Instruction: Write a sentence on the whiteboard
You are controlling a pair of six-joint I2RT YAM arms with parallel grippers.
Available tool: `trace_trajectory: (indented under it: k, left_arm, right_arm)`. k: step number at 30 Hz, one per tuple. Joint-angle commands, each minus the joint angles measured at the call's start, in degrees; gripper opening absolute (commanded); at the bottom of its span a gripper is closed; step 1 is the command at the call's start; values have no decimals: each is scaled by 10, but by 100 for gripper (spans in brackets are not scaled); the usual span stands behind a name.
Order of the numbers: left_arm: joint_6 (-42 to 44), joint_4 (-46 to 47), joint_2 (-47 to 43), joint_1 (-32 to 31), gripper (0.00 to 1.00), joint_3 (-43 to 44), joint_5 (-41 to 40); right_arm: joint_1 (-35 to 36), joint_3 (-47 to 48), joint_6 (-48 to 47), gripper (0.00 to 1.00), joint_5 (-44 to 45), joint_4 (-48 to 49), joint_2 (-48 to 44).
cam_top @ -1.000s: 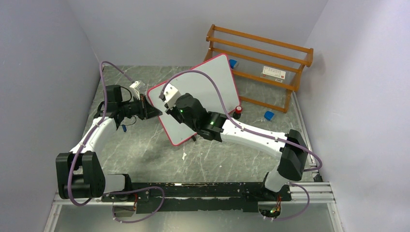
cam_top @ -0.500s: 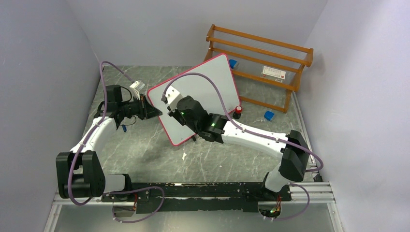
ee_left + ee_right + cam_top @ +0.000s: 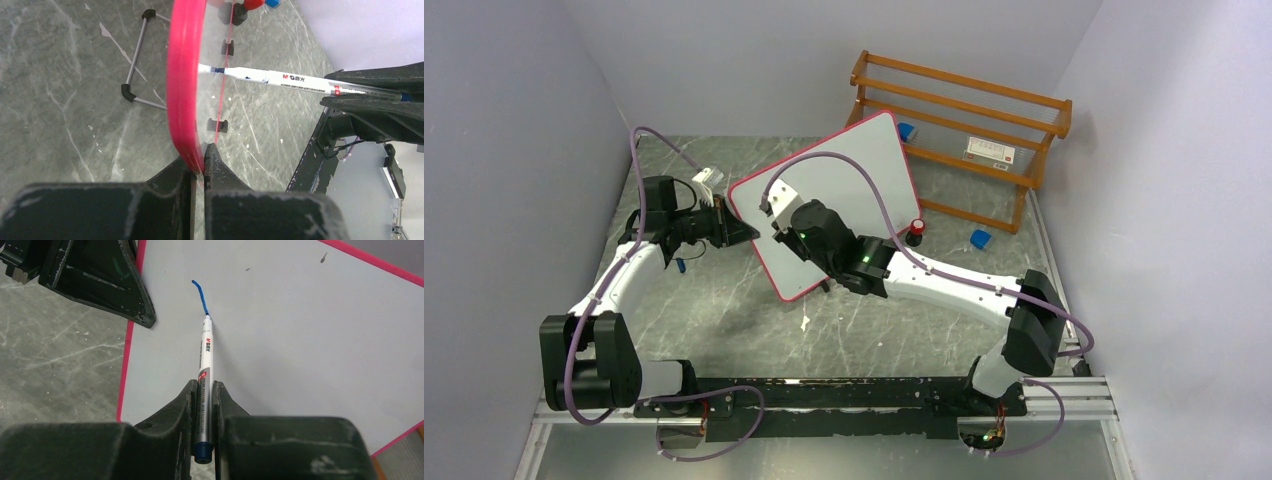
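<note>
L claw [image 3: 202,150] pinched tight on pink edge of whiteboard [image 3: 879,150], propped tilted on surface [image 3: 724,300]. R claw [image 3: 205,386] clamped on blue marker [image 3: 206,355], tip touching board; sentence [image 3: 200,294] just one short stroke near L claw.

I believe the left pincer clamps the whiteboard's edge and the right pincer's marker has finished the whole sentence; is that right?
No: the left pincer clamps the whiteboard, but the right pincer's marker has drawn only one short blue stroke, per the right wrist view.
</note>
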Motion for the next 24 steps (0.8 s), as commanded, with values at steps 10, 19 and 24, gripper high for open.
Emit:
trace_trajectory:
  k: [10,19,24]
  left_arm:
    - [41,-9,13,-9,5,4,-39]
    - [41,-9,14,-10,5,4,-39]
    - [41,-10,14,-9,5,5,-41]
  right_arm:
    - [-1,-6,-1,0,7,-7,-4]
    - [-1,-3,-2,0,4,-6,-3]
    - [-1,-2,0,0,1,-5,-6]
